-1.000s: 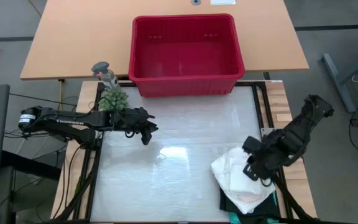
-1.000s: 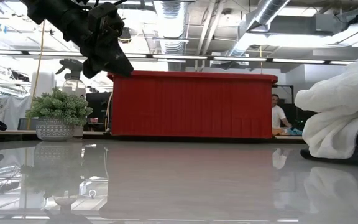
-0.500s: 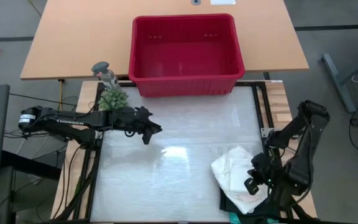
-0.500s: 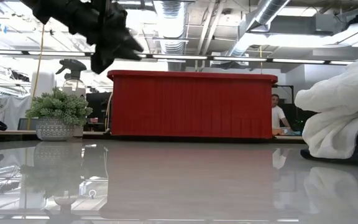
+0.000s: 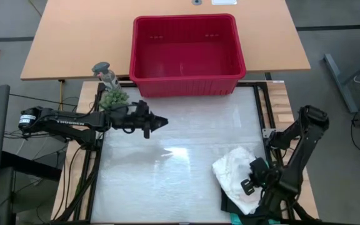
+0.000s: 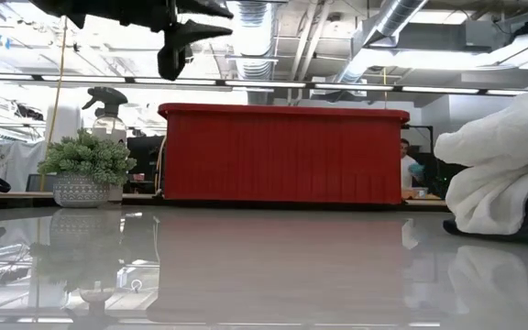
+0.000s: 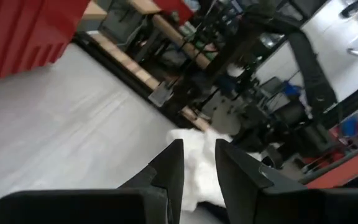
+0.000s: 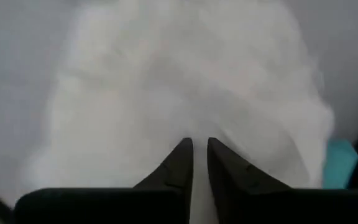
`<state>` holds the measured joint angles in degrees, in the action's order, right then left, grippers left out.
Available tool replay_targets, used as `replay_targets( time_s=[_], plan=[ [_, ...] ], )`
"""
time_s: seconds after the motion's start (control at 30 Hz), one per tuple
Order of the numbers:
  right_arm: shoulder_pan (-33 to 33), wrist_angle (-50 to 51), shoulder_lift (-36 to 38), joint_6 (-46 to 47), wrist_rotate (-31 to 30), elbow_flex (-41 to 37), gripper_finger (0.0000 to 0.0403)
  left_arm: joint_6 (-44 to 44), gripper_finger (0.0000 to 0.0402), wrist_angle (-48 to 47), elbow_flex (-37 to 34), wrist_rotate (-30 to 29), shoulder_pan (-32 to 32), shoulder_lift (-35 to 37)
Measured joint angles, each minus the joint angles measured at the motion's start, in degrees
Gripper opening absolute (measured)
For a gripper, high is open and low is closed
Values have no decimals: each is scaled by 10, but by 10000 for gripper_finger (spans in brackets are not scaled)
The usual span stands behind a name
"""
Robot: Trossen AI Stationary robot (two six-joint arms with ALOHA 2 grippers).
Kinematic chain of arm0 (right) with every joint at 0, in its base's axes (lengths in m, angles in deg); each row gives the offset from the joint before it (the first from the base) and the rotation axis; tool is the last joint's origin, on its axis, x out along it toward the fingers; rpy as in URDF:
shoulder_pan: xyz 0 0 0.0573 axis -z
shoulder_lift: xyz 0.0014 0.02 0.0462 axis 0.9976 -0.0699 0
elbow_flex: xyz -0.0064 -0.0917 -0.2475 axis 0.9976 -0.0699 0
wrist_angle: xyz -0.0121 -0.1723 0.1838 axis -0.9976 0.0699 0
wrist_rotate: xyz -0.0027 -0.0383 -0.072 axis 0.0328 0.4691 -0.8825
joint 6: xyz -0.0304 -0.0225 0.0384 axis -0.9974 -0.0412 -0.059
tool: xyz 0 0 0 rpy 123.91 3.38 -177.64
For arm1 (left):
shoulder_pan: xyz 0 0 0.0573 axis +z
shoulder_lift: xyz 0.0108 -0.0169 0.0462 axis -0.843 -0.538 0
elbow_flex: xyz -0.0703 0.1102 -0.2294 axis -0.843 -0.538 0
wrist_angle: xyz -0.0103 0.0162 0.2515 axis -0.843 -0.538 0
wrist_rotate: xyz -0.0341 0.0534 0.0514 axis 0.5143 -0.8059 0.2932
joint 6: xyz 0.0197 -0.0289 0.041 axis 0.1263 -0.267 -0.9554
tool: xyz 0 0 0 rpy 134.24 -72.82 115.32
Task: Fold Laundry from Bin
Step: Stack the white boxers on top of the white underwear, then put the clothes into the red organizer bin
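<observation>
Laundry sits stacked at the table's near right corner: a white garment (image 5: pixel 235 174) on top, black cloth (image 5: pixel 230 201) under it, a teal edge (image 8: pixel 339 163) beside. The right gripper (image 5: pixel 247 185) hovers over the white pile, fingers (image 8: pixel 180 163) nearly together, holding nothing. The red bin (image 5: pixel 186 81) stands at the far edge. The left gripper (image 5: pixel 160 121) hangs left of centre, fingers (image 7: pixel 168 168) narrowly apart, empty, near a potted plant (image 5: pixel 113 99) and spray bottle (image 5: pixel 105 73).

You have a glossy, mirror-smooth worktop (image 6: pixel 264 275), a ribbed red plastic bin (image 5: pixel 186 53), soft rumpled white cloth (image 5: pixel 236 175), and a matt pale wooden table (image 5: pixel 74 37) behind it.
</observation>
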<state>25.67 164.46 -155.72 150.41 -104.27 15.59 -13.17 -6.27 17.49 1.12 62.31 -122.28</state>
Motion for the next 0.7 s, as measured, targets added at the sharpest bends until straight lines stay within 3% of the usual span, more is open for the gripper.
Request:
replay_targets(
  time_s=[0.2, 0.3, 0.37, 0.57, 0.7],
  plan=[
    [26, 26, 52, -53, -46, 39, 80, 3, 81, 54, 0, 22, 0, -23],
    [31, 29, 80, -78, -47, 49, 81, 19, 84, 115, 15, 37, 0, -71],
    [27, 31, 91, -86, -50, 52, 80, 22, 84, 134, 48, 82, -1, -127],
    [-7, 30, 111, -72, -68, 52, 66, -28, 61, 131, 260, 271, -42, -350],
    [-27, 39, 120, -13, -178, 61, 45, -74, 12, 74, 422, 351, -73, -487]
  ],
)
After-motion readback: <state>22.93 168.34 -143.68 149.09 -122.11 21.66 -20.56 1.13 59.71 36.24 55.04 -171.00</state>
